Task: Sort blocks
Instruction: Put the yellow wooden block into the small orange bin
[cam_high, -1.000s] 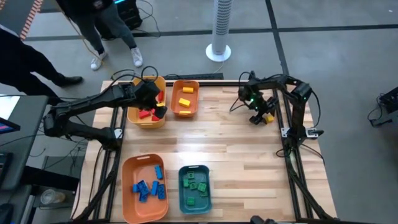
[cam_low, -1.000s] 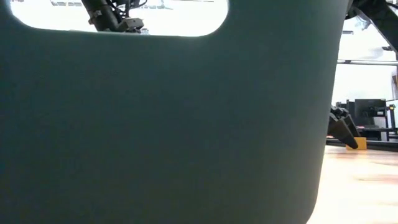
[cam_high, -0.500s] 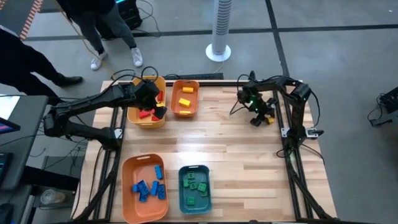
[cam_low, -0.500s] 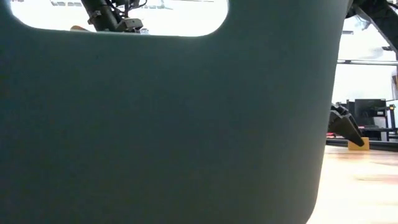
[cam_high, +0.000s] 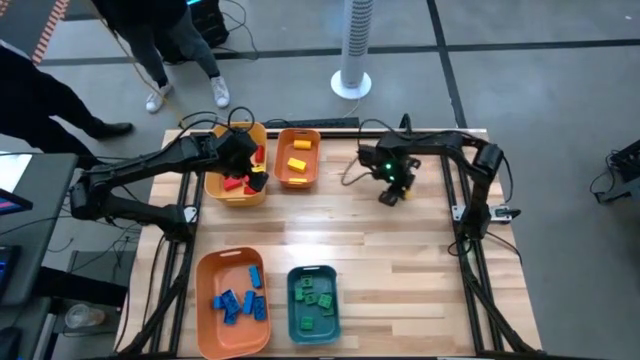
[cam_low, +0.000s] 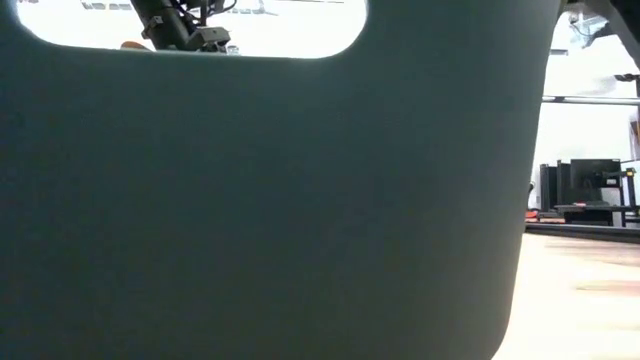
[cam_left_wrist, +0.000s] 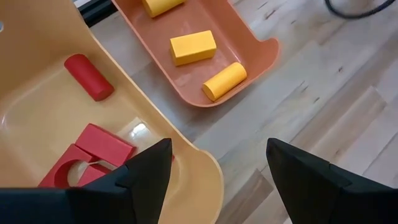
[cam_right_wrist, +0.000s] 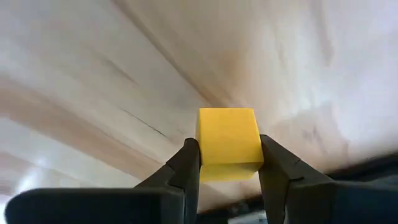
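My right gripper (cam_high: 389, 194) hangs over the table's far right part, shut on a yellow block (cam_right_wrist: 228, 143), a small smooth cube. My left gripper (cam_left_wrist: 214, 177) stands open above the near right rim of the yellow bin (cam_left_wrist: 186, 149), nothing between its fingers. In that bin lie red blocks (cam_left_wrist: 93, 155). Yellow blocks (cam_left_wrist: 193, 47) lie in the small orange bin (cam_high: 298, 158) beside it. Blue blocks (cam_high: 238, 300) fill the large orange bin at the near left, and green blocks (cam_high: 312, 297) the teal bin (cam_high: 313, 302). My right gripper pinches the yellow block between its two fingers, one pad on each of two opposite side faces (cam_right_wrist: 200, 152). The fingers (cam_right_wrist: 277, 168) come steeply from above. The block's far half sticks out past the fingertips, and it hangs clear of the table.
The teal bin's wall (cam_low: 270, 200) fills almost all of the low view. Bare wooden tabletop (cam_high: 400, 260) spreads between the bins and the right arm. People stand beyond the far left corner, and a white tower fan (cam_high: 353, 50) beyond the far edge.
My right gripper has shut on the yellow block that lay on the table near the far right edge, lifted it clear and carried it toward the table's left, nearer the small orange bin.
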